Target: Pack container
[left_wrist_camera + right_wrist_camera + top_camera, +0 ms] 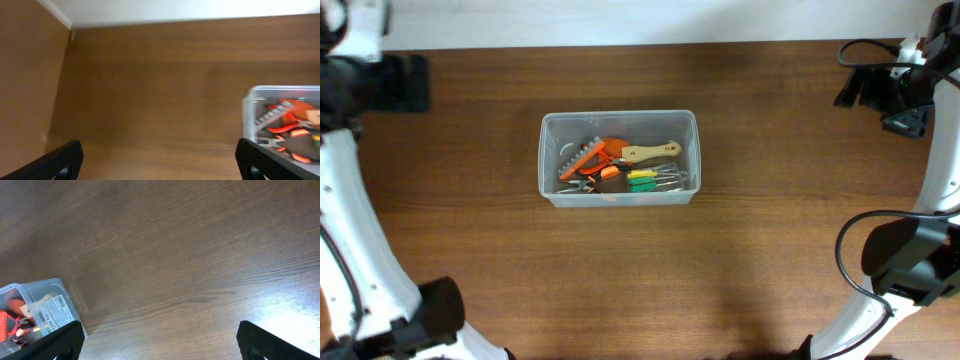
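Container [544, 160] sat mid-table, tools [620, 166] inside. My left gripper [157, 150] and right gripper [160, 329] hung spread and empty. Judged packing finished; best to park the 2 arms clear of it.

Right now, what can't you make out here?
1. Overhead: tools in the container are small and piled; lower ones hidden.
2. Left wrist: blurred; container cut by right edge and the left gripper.
3. Right wrist: only a container corner shows, cut by left edge and the right gripper.
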Tool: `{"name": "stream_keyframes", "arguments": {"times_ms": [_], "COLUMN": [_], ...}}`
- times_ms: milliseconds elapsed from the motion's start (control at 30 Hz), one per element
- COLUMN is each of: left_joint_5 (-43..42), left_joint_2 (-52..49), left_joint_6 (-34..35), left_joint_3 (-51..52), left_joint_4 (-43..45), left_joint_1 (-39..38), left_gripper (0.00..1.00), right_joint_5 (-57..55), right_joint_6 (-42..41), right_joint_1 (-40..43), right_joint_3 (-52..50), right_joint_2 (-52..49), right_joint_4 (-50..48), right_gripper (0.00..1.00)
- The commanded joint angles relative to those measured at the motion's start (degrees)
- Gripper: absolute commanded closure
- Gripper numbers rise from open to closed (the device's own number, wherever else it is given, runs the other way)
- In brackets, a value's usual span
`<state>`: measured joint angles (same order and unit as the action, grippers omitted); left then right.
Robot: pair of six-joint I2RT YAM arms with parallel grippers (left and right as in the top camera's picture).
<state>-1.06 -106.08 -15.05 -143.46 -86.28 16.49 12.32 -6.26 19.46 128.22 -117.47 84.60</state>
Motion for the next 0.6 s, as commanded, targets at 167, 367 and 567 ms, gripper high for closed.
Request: {"name": "stream_keyframes", "arguments": {"times_ms": [167, 367, 567], "left_joint_5": [-0.3, -0.2, -0.2], "left_joint_2": [-4.5, -4.8, -4.8], "left_joint_6": [5.3, 5.3, 5.3], "left_joint_3": [2.1, 2.1, 2.1], "left_joint_4": [-0.3, -0.3, -0.3], "left_joint_1": [7.2, 7.3, 7.3], "left_gripper": [0.01, 0.01, 0.01], "right_joint_5": [2.5, 2.5, 2.5], "right_joint_6": [-0.4, -0.4, -0.4], "right_joint_1": [-1.2, -1.2, -1.2], "right_joint_3": [-0.3, -0.3, -0.3], "right_joint_2": [-0.3, -0.3, -0.3], "right_joint_4": [2.0, 2.0, 2.0], "right_gripper": [0.02, 0.02, 0.02]}}
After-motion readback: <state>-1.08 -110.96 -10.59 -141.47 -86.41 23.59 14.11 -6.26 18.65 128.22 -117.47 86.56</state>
